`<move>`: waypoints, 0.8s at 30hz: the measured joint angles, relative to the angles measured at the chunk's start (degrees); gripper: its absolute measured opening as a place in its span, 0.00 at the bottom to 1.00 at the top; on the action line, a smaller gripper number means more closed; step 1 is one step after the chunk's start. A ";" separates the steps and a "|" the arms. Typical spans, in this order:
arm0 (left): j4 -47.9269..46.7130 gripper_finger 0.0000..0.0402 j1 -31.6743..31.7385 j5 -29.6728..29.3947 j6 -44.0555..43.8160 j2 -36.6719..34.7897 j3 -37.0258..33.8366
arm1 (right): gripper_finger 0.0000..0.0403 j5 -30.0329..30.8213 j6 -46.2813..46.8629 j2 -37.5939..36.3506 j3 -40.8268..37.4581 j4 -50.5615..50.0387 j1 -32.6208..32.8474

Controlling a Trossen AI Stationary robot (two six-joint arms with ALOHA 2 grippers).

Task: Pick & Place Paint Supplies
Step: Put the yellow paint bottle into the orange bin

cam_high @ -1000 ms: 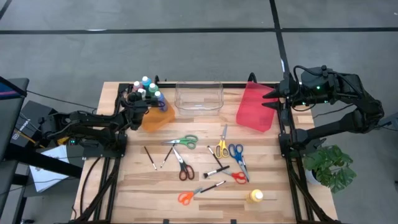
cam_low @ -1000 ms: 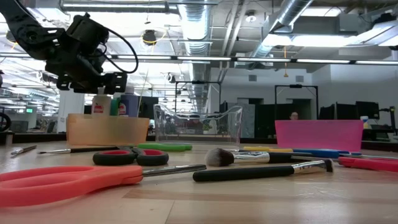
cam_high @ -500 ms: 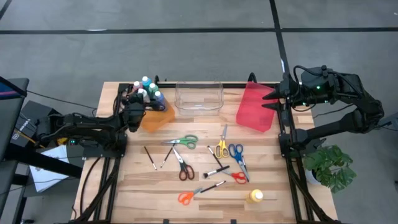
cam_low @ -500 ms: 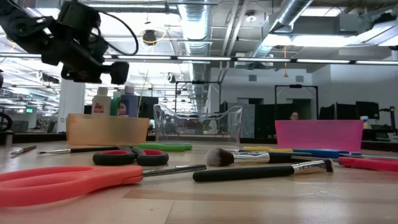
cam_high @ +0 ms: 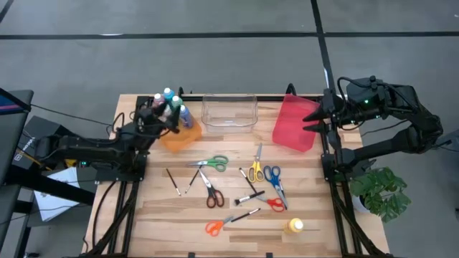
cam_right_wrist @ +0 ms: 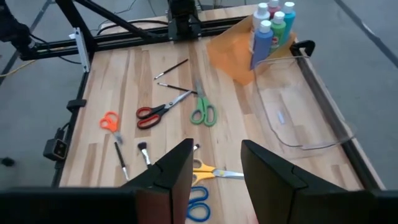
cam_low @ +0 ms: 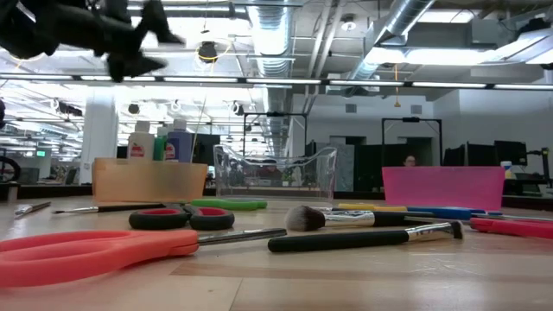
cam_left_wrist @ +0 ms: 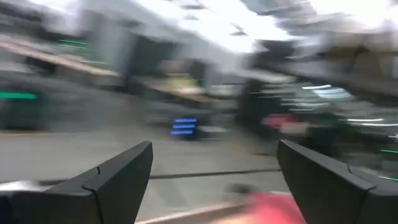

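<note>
1. A pale wooden plank surface [cam_high: 229, 215] stands on a grey floor, with an open hall of ceiling ducts and lights behind it in the low view.
2. Along its far edge sit three bins: an orange translucent plastic bin [cam_high: 179, 136], a clear plastic bin [cam_high: 229, 112] and a red plastic bin [cam_high: 292, 123].
3. Done so far, by my reading: a cluster of small paint bottles [cam_high: 169, 104] with white caps stands upright in the orange bin.
4. Left to do: a small yellow paint bottle [cam_high: 295, 226] lies near the front right corner, well apart from the bins.
5. Also loose mid-surface: green-handled scissors [cam_high: 211, 163], red-handled scissors [cam_high: 211, 192], orange-handled scissors [cam_high: 216, 226], blue-handled scissors [cam_high: 273, 177], yellow-handled scissors [cam_high: 255, 169] and several thin dark paintbrushes [cam_high: 173, 181].
6. The clear bin looks empty; the red bin's contents cannot be told.
7. The left pincer [cam_high: 169, 119] is raised above the orange bin, fingers spread wide, holding nothing.
8. The right pincer [cam_high: 313, 115] waits by the red bin, fingers partly apart and empty.
</note>
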 joint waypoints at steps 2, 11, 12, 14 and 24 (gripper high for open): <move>2.89 0.85 -1.84 9.00 -3.02 1.06 0.20 | 0.33 -0.28 0.03 0.00 0.00 0.00 0.00; 2.92 0.82 -15.93 18.57 -2.03 22.43 16.07 | 0.33 -0.28 0.03 0.00 0.00 0.67 0.00; 3.05 0.82 -17.17 19.54 -0.60 25.91 18.78 | 0.33 -0.28 0.03 0.00 0.00 0.69 0.00; 3.02 0.82 -19.21 22.02 2.25 33.43 24.65 | 0.33 -0.28 0.16 0.00 0.00 0.97 0.00; 2.43 0.82 -22.06 39.23 4.94 65.53 54.12 | 0.33 -0.28 1.06 0.00 0.00 0.87 0.00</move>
